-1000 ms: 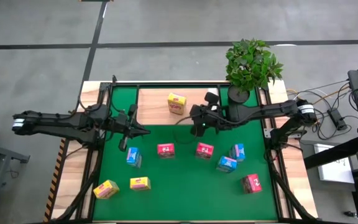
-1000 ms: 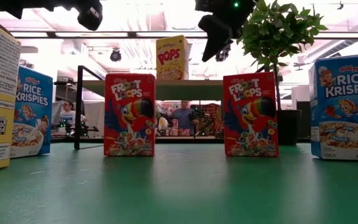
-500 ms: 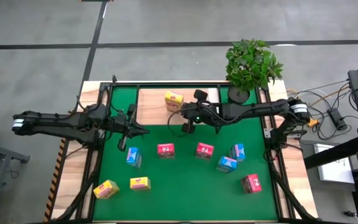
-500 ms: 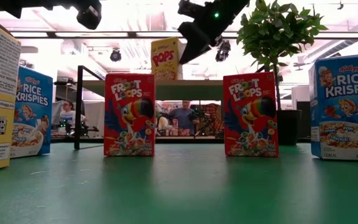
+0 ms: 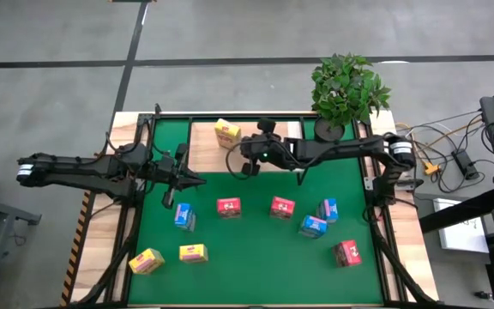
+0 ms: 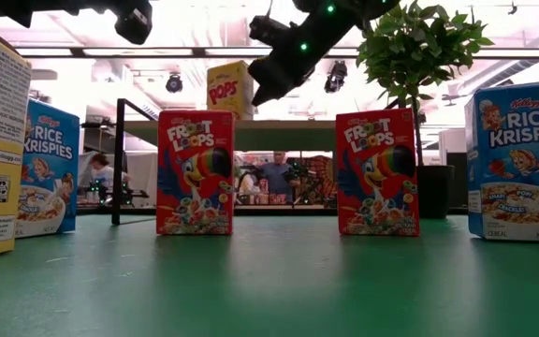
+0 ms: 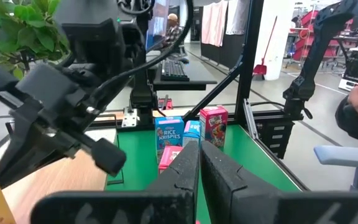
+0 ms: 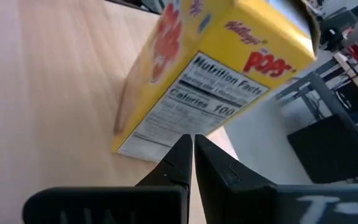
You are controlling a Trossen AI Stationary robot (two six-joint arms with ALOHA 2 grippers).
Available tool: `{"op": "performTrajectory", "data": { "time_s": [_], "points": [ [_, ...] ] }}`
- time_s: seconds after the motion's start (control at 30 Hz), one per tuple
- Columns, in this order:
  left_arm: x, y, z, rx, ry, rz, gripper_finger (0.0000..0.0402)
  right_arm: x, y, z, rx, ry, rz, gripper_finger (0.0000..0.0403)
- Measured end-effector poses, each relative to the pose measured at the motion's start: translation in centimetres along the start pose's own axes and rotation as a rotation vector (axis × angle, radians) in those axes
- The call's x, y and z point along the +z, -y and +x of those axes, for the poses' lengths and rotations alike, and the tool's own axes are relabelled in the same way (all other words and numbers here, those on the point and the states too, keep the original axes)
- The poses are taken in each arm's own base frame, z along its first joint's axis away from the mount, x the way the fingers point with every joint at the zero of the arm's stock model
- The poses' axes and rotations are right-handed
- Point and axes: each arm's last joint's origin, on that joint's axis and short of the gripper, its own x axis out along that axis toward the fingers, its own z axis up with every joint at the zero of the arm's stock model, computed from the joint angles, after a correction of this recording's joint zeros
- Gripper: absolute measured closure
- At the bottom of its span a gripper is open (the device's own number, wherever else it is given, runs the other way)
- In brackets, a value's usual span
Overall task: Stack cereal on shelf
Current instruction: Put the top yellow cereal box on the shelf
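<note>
Nudging 1 yellow Pops box left along the shelf with my closed right gripper; next, straighten it.

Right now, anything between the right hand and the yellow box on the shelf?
Nothing visible. The right hand, shut, sits right beside the yellow box on the shelf; the wrist view shows its fingertips against the box's side panel with only bare wood around. The left hand, shut, waits over the green mat, clear of both.

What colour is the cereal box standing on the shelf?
Yellow Pops box, clearest in the right wrist view.
</note>
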Motion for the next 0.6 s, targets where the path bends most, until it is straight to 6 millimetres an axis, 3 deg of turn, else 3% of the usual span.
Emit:
{"op": "performTrajectory", "data": {
  "time_s": [0.43,0.6],
  "points": [
    [0.0,0.0,0.0,0.0,0.004,0.001,0.0402,-0.4,1.2,2.7,-0.037,0.062,-0.009,0.0394],
    [0.1,0.0,0.0,0.0,0.007,0.002,0.0402,0.0,1.1,3.1,0.034,0.15,0.009,0.0394]
  ]
}}
